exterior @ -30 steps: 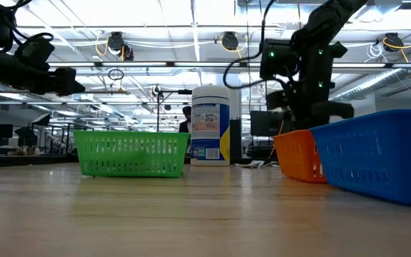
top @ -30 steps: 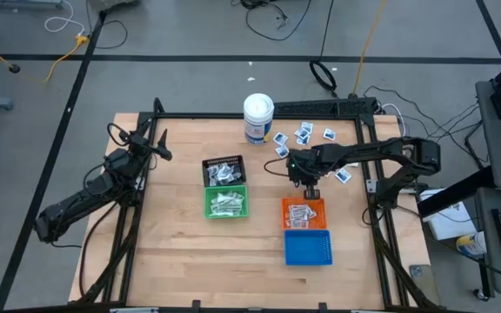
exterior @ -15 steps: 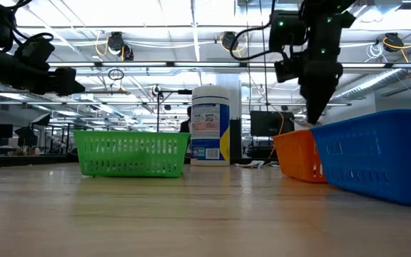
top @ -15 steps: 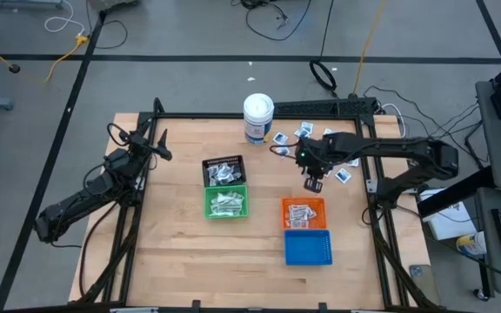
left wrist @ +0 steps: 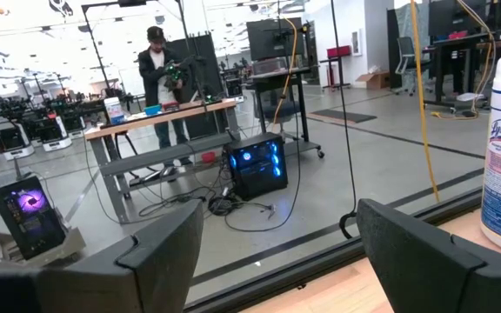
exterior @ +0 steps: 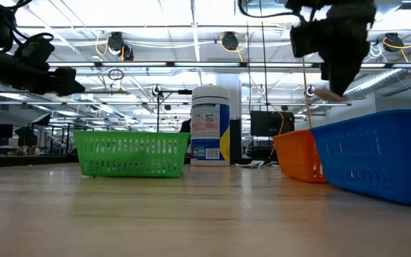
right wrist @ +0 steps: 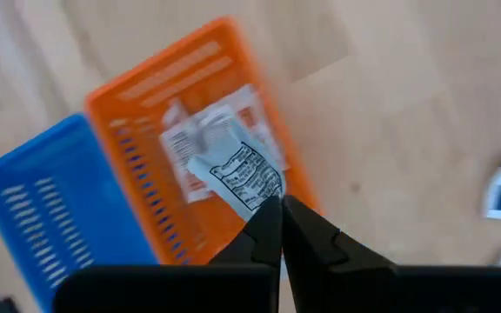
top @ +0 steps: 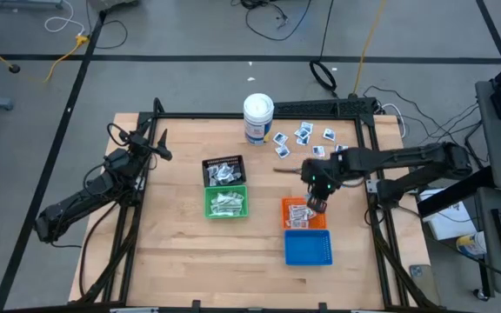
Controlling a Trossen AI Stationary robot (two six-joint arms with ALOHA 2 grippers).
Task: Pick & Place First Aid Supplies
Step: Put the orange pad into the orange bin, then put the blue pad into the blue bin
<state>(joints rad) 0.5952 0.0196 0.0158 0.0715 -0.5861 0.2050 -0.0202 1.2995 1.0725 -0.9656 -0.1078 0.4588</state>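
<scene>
Pincer on the right arm (right wrist: 278, 209), pinching a white packet (right wrist: 244, 178), has swung from the loose packets (top: 304, 133) over the orange basket (top: 290, 205); left pincer (left wrist: 272, 252) stays spread.

Canister: white wipes tub (top: 258, 116) stands at twelve o'clock on the wooden table (top: 172, 239).
Baskets: black (top: 223, 169) touching green (top: 226, 203) mid-table; orange (top: 303, 213) touching blue (top: 308, 248) toward four o'clock.
Background: person (left wrist: 165, 83) at a workbench.

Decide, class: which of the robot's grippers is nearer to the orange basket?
The right. The right gripper, shut on a white packet, hangs above the orange basket. The left gripper waits, open, at the table's far left edge, beyond the black basket and green basket.
</scene>
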